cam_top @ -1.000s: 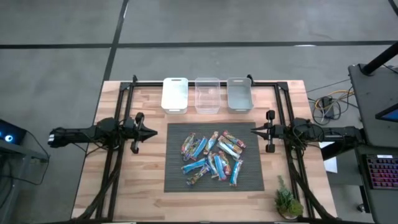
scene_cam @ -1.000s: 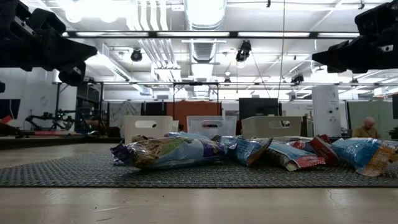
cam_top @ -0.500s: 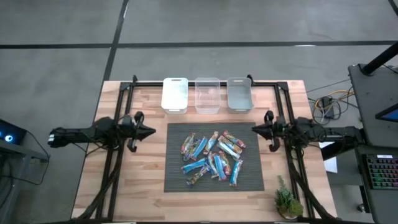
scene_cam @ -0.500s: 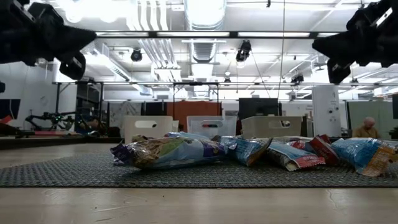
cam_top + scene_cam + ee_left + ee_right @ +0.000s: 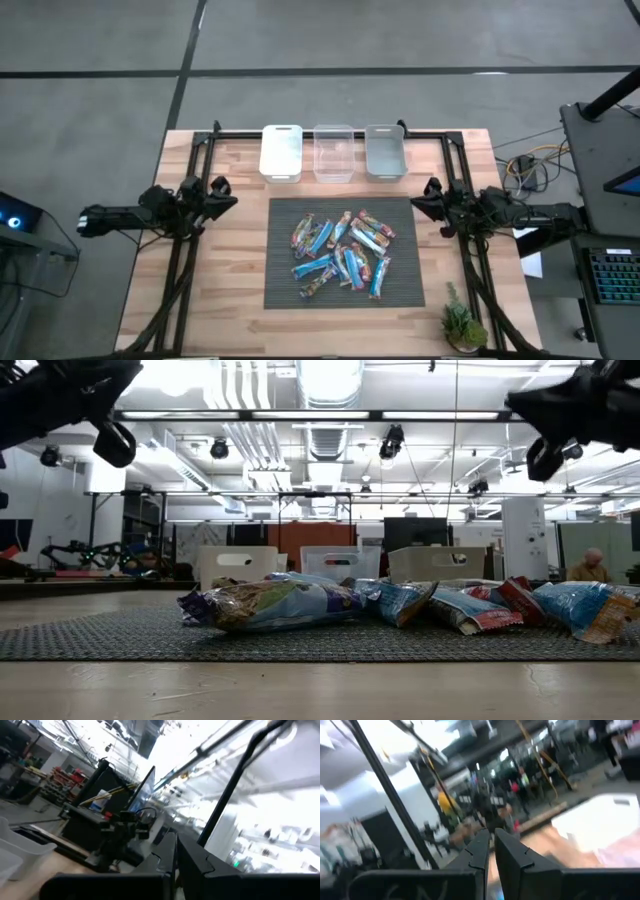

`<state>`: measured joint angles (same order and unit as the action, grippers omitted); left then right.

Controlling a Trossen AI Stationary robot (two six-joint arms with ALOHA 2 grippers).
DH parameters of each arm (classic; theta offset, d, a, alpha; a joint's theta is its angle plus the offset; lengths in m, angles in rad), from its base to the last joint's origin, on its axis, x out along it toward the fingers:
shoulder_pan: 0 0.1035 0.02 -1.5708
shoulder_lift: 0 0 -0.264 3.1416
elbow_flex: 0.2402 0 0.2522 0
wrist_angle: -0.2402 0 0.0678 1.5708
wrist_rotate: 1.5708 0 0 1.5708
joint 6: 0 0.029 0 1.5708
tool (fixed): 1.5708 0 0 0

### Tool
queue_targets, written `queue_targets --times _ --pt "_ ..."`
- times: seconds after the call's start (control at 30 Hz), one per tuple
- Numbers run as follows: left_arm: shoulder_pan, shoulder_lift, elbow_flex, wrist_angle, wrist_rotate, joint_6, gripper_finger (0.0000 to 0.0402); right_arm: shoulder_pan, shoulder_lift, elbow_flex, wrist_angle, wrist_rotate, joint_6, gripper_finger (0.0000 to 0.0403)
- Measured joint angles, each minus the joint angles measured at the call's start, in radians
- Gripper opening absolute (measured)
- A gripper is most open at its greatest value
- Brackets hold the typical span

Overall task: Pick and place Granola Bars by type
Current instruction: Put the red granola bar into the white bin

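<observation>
The granola bars (image 5: 342, 250) lie in a loose heap on a dark ribbed mat (image 5: 285, 290) at the middle of the table; their wrappers are mostly blue with red and orange print. In the low view the bars (image 5: 300, 602) rest flat on the mat, some leaning on one another. My left gripper (image 5: 230, 198) hangs shut over the table's left part, left of the mat. My right gripper (image 5: 418, 200) hangs shut right of the mat. Both show high up in the low view, the left gripper (image 5: 105, 390) and the right gripper (image 5: 540, 410). The wrist views show the fingers together, at the left gripper (image 5: 175, 855) and the right gripper (image 5: 491, 847).
Three small bins stand in a row at the far edge: a white bin (image 5: 281, 152), a clear bin (image 5: 333, 152) and a grey bin (image 5: 385, 150). A small potted plant (image 5: 462, 325) sits at the near right corner. Black frame rails (image 5: 190, 260) run along both sides.
Both grippers have drawn back from the mat, the left toward the table's left edge and the right toward its right edge. Both have risen, tipped upward and turned about their own axes. The bars have not moved.
</observation>
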<state>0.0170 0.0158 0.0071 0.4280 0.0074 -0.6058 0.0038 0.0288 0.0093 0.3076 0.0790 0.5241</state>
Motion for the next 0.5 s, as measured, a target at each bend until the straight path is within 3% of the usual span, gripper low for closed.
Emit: queue_targets --times 0.27,0.5 --pt "0.001 0.004 0.018 0.084 -0.018 -0.030 0.0000 0.000 0.000 0.000 0.279 0.004 -0.008 0.0022" --pt "0.000 0.037 0.117 0.085 -0.041 0.073 0.0000 0.000 0.001 0.000 0.335 0.051 -0.011 0.0022"
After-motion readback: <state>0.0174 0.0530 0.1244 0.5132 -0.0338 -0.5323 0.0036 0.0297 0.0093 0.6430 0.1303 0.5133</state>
